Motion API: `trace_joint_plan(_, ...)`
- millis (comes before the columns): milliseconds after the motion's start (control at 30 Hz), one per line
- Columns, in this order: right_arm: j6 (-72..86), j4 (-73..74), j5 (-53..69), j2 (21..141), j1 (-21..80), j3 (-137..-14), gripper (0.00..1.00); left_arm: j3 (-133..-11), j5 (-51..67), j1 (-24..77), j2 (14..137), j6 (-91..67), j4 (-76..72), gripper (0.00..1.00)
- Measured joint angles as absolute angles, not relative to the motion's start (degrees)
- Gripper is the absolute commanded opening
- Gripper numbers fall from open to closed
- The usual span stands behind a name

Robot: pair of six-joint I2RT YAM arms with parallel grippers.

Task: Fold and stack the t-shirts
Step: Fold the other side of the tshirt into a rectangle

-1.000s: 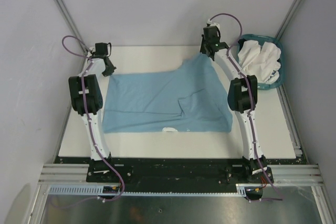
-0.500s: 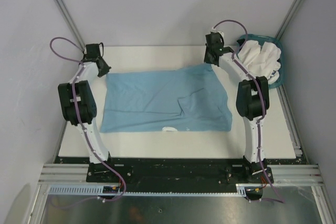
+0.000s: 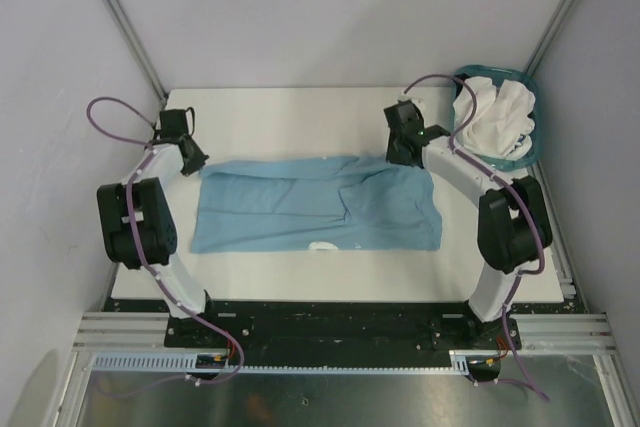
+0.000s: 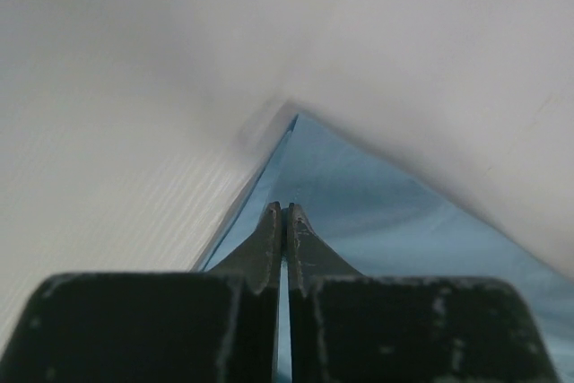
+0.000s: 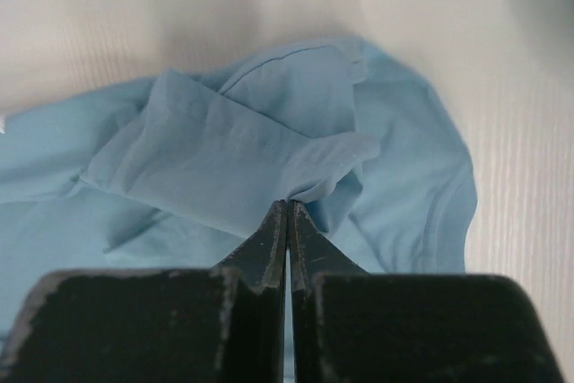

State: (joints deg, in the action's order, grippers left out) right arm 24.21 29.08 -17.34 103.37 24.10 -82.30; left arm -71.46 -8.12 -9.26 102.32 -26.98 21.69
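1. Fingers (image 4: 267,244) of the left gripper (image 3: 196,159) are pressing together with only a hairline gap, pinching the far-left corner of the light blue soft cloth t-shirt (image 3: 320,212).
2. Fingers (image 5: 309,248) of the right gripper (image 3: 402,159) are likewise clamping flat on a folded flap at the far-right corner of that t-shirt.
3. The t-shirt is lying on the white worktop (image 3: 300,112) between the two arms, its long axis running left to right.
4. The cloth is extending from both pairs of fingers toward the arm bases, and each arm is standing nearest its own corner.
5. Judgement: the coming move is depending on both held corners travelling together along the short axis, so that the fold line is running parallel to the long axis.
6. Plain white crumpled t-shirts (image 3: 495,112) are sitting in the teal plastic basket (image 3: 487,71), just beyond the right gripper.
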Motion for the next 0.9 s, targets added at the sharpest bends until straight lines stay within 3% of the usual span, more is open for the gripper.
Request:
trace_joint_plan(200,25.9,29.7,-18.2,100.2,26.5,-74.8,0.0,-66.3,-10.0,-9.3,98.9,-27.7,21.5,0.0)
trace_joint_plan(900,26.4,33.3,-22.2,90.6,27.8,-69.9,0.0,-61.0,-15.0,-8.9,95.4,-28.6,21.7,0.0)
